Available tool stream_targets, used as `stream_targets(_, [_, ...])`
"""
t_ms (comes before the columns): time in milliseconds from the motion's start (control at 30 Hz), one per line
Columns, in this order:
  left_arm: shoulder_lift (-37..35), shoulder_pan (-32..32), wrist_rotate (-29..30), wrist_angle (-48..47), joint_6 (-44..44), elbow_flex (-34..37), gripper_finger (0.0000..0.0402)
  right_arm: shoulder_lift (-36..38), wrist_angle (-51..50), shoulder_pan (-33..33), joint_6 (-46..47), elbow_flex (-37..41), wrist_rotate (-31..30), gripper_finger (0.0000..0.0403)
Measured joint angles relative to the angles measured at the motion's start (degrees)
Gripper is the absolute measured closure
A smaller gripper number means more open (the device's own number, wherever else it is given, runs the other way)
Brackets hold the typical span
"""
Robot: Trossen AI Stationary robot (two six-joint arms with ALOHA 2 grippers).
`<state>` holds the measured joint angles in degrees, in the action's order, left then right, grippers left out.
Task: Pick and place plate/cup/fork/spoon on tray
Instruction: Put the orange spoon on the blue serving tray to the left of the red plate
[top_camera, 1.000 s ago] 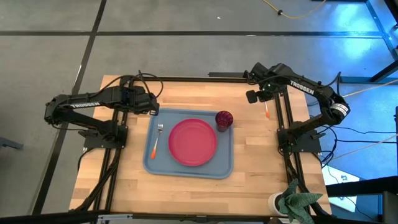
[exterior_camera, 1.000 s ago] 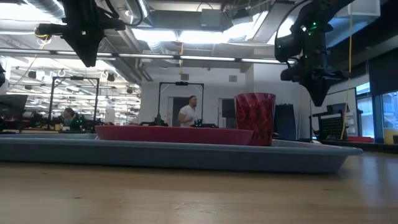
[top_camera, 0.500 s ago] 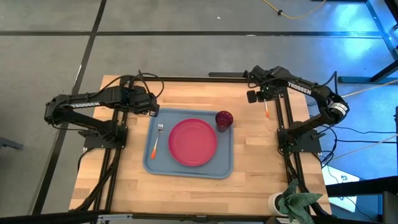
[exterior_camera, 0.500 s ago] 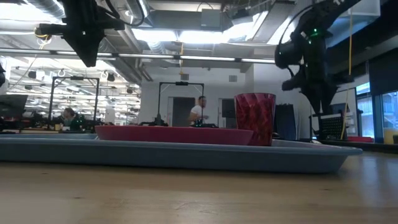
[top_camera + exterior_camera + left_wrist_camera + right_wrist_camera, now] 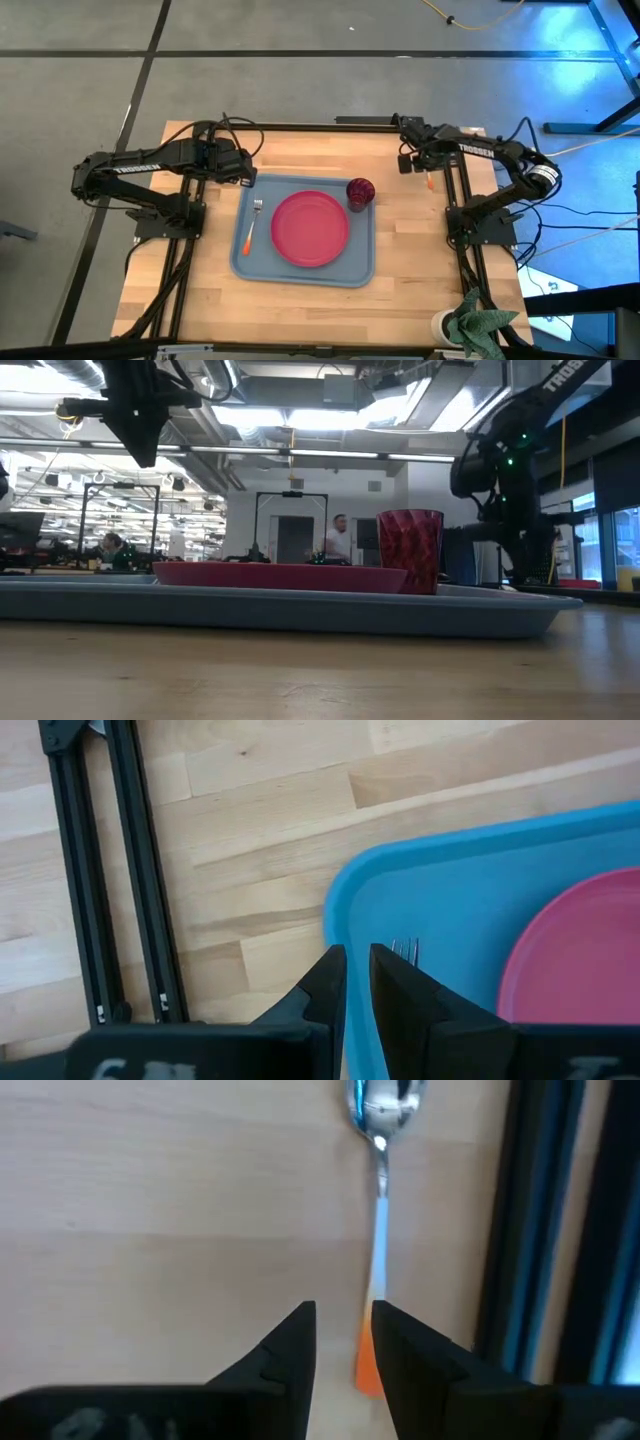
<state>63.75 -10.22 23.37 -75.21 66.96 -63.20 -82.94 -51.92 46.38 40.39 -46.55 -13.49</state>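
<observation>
The blue-grey tray (image 5: 300, 262) lies mid-table. On it rest the pink-red plate (image 5: 310, 228), the dark red cup (image 5: 360, 192) at its far right corner, and the orange-handled fork (image 5: 249, 228) along its left side. The spoon (image 5: 380, 1190) lies flat on the bare wood right of the tray, beside a black rail. My right gripper (image 5: 345, 1330) hangs low over the spoon's orange handle end (image 5: 366, 1365), pointing down, open, the handle showing in the gap beside one finger. My left gripper (image 5: 357, 960) hovers over the tray's far left corner (image 5: 345, 900), its fingers a narrow gap apart, holding nothing.
Black frame rails (image 5: 462, 195) run along the table's right side close to the spoon, and matching rails (image 5: 140, 870) run on the left. A white pot with a green-leaved plant (image 5: 468, 325) stands at the near right corner. Bare wood lies between the tray and the spoon.
My right gripper has come down from well above the table toward the spoon, tipping more steeply downward as it sank. The tray, plate, cup, fork and spoon have stayed where they were.
</observation>
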Motion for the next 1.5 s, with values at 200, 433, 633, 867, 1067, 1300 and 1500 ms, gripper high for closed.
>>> stream_targets(200, [0.0, 0.0, 0.0, 2.1, -0.1, 0.0, 0.036, 0.0, 4.5, 0.2, 0.1, 2.7, -3.5, 0.0297])
stream_targets(433, [0.0, 0.0, 0.0, 3.0, -0.1, 0.0, 0.036, 0.0, 6.6, 1.6, -0.2, 2.7, -7.5, 0.0297])
stream_targets(633, [0.0, 0.0, -0.1, 3.0, 0.0, 0.0, 0.036, -1.8, 7.6, 3.6, -0.5, 2.7, -6.8, 0.0297])
stream_targets(867, [0.0, 0.0, -0.1, 2.9, -0.1, 0.0, 0.036, -5.5, 8.4, 5.0, -1.6, 2.7, -6.4, 0.0297])
stream_targets(1067, [0.0, 0.0, -0.1, 2.9, -0.1, 0.0, 0.036, -9.2, 8.7, 5.9, -1.4, 2.7, -5.9, 0.0297])
stream_targets(1300, [0.0, 0.0, -0.1, 2.9, -0.1, 0.0, 0.036, -11.7, 8.6, 6.2, -1.8, 2.3, -5.4, 0.0297])
stream_targets(1500, [0.0, 0.0, -0.1, 2.9, -0.1, 0.0, 0.036, -11.8, 9.3, 6.2, -2.1, 2.4, -3.9, 0.0338])
